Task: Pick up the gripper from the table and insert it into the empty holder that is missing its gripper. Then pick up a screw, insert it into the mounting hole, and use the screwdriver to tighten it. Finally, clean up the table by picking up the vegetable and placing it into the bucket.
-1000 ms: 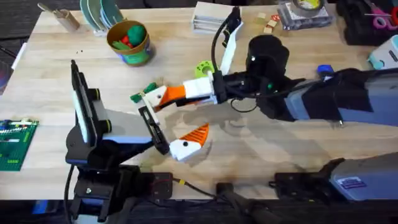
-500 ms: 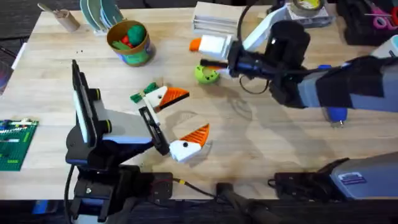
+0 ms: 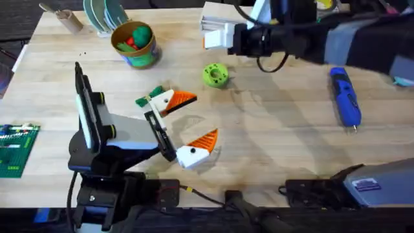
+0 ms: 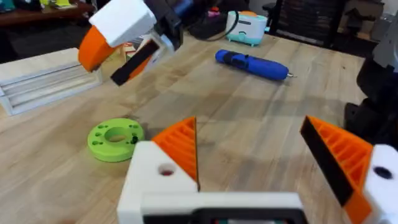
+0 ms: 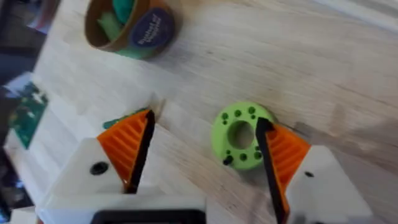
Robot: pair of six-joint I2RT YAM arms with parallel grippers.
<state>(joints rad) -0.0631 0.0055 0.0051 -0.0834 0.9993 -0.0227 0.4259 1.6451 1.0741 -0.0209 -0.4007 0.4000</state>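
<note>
The blue pen-shaped screwdriver [image 3: 345,97] lies flat on the right side of the wooden counter [image 3: 272,155]. Its long side runs from far to near. Its thin metal tip points to the near edge.

The right gripper [image 3: 217,37] hangs over the far side of the counter, well apart from the screwdriver. Its jaws are wide and it holds nothing. The left gripper [image 3: 187,123] sits in the middle of the counter. Its jaws are wide too, with nothing between them.

The small green toy vegetable [image 3: 149,97] lies right by the far jaw of the left gripper. I think it touches the jaw, but it is hard to see. The yellow-rimmed bucket [image 3: 134,44] stands at the far left, near it.

The screwdriver is round, so it could roll away if a jaw bumps it from the side. A gripper going for the vegetable could hit the left gripper, because the two are so close.
</note>
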